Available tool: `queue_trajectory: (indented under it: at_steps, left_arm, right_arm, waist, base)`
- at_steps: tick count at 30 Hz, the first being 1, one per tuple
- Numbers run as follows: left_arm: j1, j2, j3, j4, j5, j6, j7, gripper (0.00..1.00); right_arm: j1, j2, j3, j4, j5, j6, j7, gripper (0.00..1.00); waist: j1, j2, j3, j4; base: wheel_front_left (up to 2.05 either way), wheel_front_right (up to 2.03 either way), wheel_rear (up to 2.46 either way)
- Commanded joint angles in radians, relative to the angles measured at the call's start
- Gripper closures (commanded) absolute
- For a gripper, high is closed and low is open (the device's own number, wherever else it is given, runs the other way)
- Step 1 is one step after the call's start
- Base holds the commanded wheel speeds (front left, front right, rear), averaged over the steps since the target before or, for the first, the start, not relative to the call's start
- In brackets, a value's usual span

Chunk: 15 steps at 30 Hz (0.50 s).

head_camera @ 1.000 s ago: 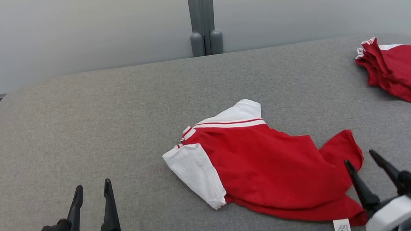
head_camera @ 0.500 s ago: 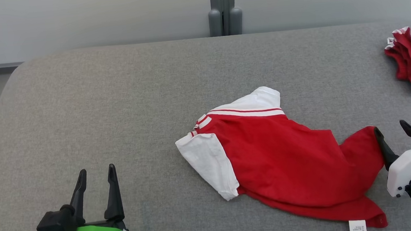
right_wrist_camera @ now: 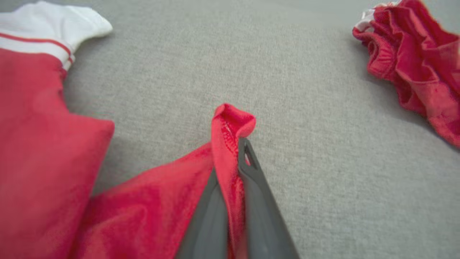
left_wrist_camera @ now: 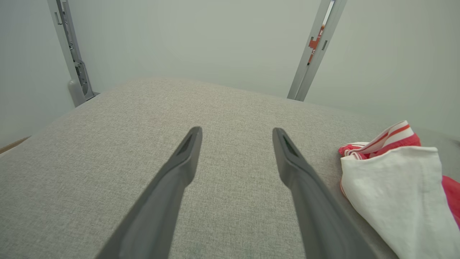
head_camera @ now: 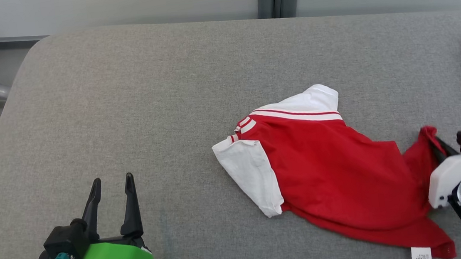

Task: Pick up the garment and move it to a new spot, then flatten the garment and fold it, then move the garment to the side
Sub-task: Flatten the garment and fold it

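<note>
Pinching a corner of the garment (head_camera: 334, 170) is the right hand (right_wrist_camera: 231, 144) (left hand (head_camera: 112, 182) spread, empty).

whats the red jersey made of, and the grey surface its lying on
The jersey looks like a soft, matte knit, perhaps cotton or polyester: it drapes in wrinkles and bunches in the shut right gripper. The grey surface looks like padded upholstery in coarse woven fabric: heathered weave, rounded edges.
</note>
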Motion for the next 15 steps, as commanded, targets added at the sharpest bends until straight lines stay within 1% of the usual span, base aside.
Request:
queue_trajectory:
  at_steps: [1,6,8,12,15]
  left_arm:
    - [-0.017,0.001,-0.001,0.003,-0.006,0.000,-0.003,0.00]
    - [-0.027,0.001,-0.010,0.006,-0.014,0.000,-0.003,0.00]
    - [-0.028,0.001,-0.013,0.006,-0.019,0.000,-0.003,0.00]
    - [-0.034,0.001,-0.021,0.003,-0.031,0.000,-0.003,0.00]
    - [-0.038,0.001,-0.025,0.003,-0.041,0.000,-0.003,0.00]
  right_arm:
    - [-0.049,-0.017,0.004,-0.001,0.011,-0.002,-0.016,1.00]
    - [-0.209,-0.039,0.011,0.005,0.023,-0.002,-0.047,1.00]
    - [-0.277,-0.044,-0.013,0.016,0.026,-0.002,-0.057,1.00]
    - [-0.393,-0.038,-0.110,0.082,0.038,-0.002,-0.073,1.00]
    - [-0.449,-0.004,-0.157,0.157,0.022,-0.002,-0.078,1.00]
  waist:
    - [0.0000,0.0000,0.004,0.007]
    - [0.0000,0.0000,0.008,0.026]
    - [0.0000,0.0000,0.012,0.036]
    - [0.0000,0.0000,0.026,0.060]
    - [0.0000,0.0000,0.035,0.072]
  base:
    - [0.00,0.00,0.00]
    - [0.00,0.00,0.00]
    - [0.00,0.00,0.00]
    - [0.00,0.00,0.00]
    - [0.00,0.00,0.00]
